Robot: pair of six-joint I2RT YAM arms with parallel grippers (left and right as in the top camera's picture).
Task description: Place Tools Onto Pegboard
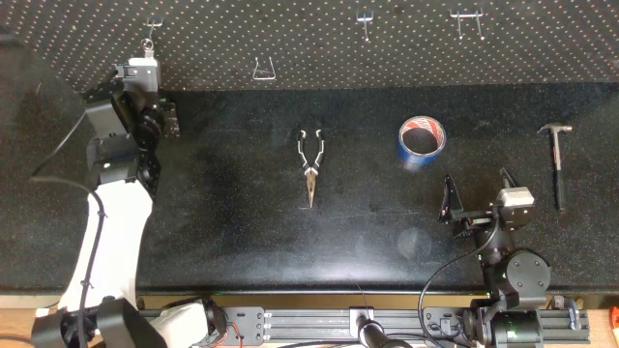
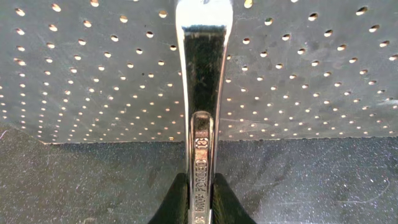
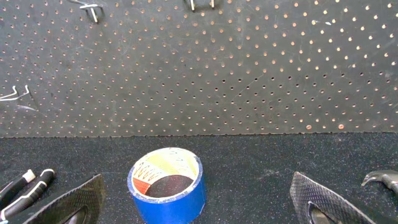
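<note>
My left gripper (image 2: 200, 200) is shut on a chrome wrench (image 2: 203, 81), which stands upright against the pegboard (image 2: 74, 74). From above, the left gripper (image 1: 143, 75) sits at the board's far left, just under a small hook (image 1: 148, 43). On the black mat lie needle-nose pliers (image 1: 309, 159), a blue tape roll (image 1: 422, 140) and a hammer (image 1: 557, 159). My right gripper (image 1: 478, 196) is open near the mat's front, in front of the tape roll (image 3: 166, 185) and apart from it. The pliers' handles (image 3: 25, 183) and the hammer head (image 3: 380, 180) flank it.
Bare wire hooks hang on the pegboard at the middle (image 1: 263, 70), upper middle (image 1: 365, 21) and upper right (image 1: 467, 19). The black mat (image 1: 222, 222) has free room between the tools. The mat's front edge runs just before the arm bases.
</note>
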